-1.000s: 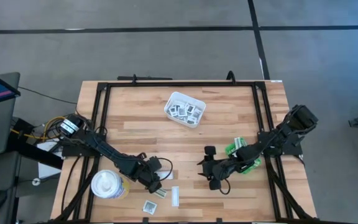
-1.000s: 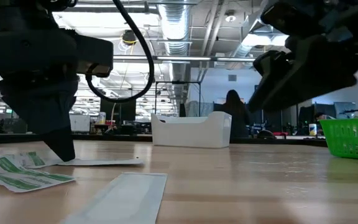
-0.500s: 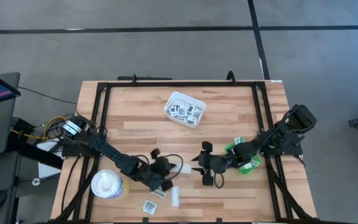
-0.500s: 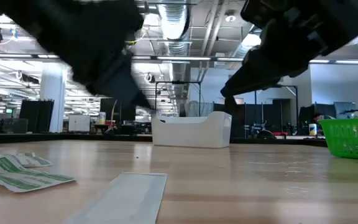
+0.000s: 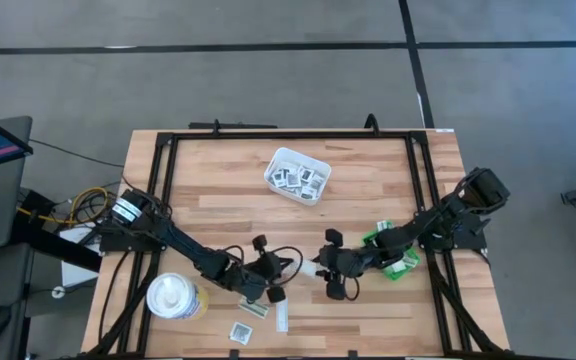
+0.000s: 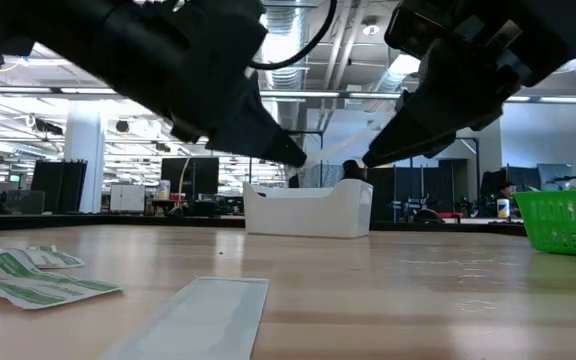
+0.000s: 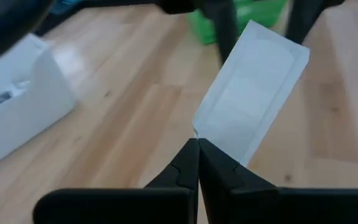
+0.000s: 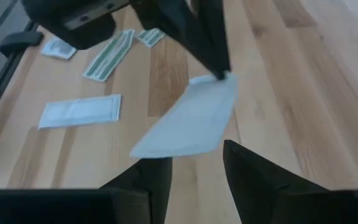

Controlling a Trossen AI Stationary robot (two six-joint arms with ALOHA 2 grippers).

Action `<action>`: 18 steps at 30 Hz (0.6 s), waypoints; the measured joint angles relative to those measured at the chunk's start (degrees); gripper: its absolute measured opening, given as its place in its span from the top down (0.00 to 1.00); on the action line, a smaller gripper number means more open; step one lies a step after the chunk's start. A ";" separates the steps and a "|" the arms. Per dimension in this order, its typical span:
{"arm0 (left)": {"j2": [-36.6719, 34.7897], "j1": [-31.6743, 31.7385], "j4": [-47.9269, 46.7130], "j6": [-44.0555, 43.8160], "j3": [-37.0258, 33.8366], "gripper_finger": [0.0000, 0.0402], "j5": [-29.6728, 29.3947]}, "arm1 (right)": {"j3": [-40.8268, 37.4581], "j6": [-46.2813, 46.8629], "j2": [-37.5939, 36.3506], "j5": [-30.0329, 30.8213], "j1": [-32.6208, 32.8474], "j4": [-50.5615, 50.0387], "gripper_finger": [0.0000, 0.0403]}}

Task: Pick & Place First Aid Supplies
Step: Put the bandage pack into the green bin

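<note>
High view: left gripper (image 5: 290, 271) and right gripper (image 5: 320, 270) meet above the table's near middle. White rectangular tray (image 5: 297, 174) sits far.
Left wrist view: fingers (image 7: 185, 167) pinch a flat white rectangular packet (image 7: 253, 89) by its corner.
Right wrist view: right fingers (image 8: 250, 169) spread apart under the packet; loose white-and-olive strips (image 8: 110, 55) lie beyond.

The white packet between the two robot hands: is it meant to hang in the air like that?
It looks odd but not spilled. The left hand is shut on one corner of the white packet, holding it tilted above the table, while the right hand is open just before its free end.
</note>
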 joint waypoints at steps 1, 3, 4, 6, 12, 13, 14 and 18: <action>0.30 -0.03 -0.04 0.20 -0.01 0.99 -1.49 | -0.02 0.39 -0.14 -0.02 0.01 -0.31 0.67; 0.67 -0.17 0.03 0.93 -0.02 0.99 -4.99 | -0.02 0.60 -0.36 -0.10 -0.03 -0.84 0.68; 0.70 -0.29 0.02 1.44 0.00 0.99 -6.75 | -0.02 0.60 -0.36 -0.20 -0.05 -0.99 0.68; 0.70 -0.77 0.04 1.60 0.00 0.99 -10.28 | -0.04 0.60 -0.36 -0.21 -0.05 -1.20 0.68; 0.70 -2.42 0.08 4.54 0.00 0.99 -15.30 | -0.04 0.59 -0.38 0.24 -0.01 -1.64 0.66; 0.70 -2.55 0.07 4.59 0.00 0.99 -15.31 | -0.04 0.60 -0.38 0.25 -0.04 -1.64 0.66; 0.70 -2.70 0.20 4.63 0.00 0.99 -15.41 | -0.04 0.60 -0.38 0.27 -0.05 -1.61 0.66; 0.85 -2.50 0.60 4.73 0.02 0.99 -15.48 | -0.04 0.68 -0.40 0.35 -0.69 -0.34 0.65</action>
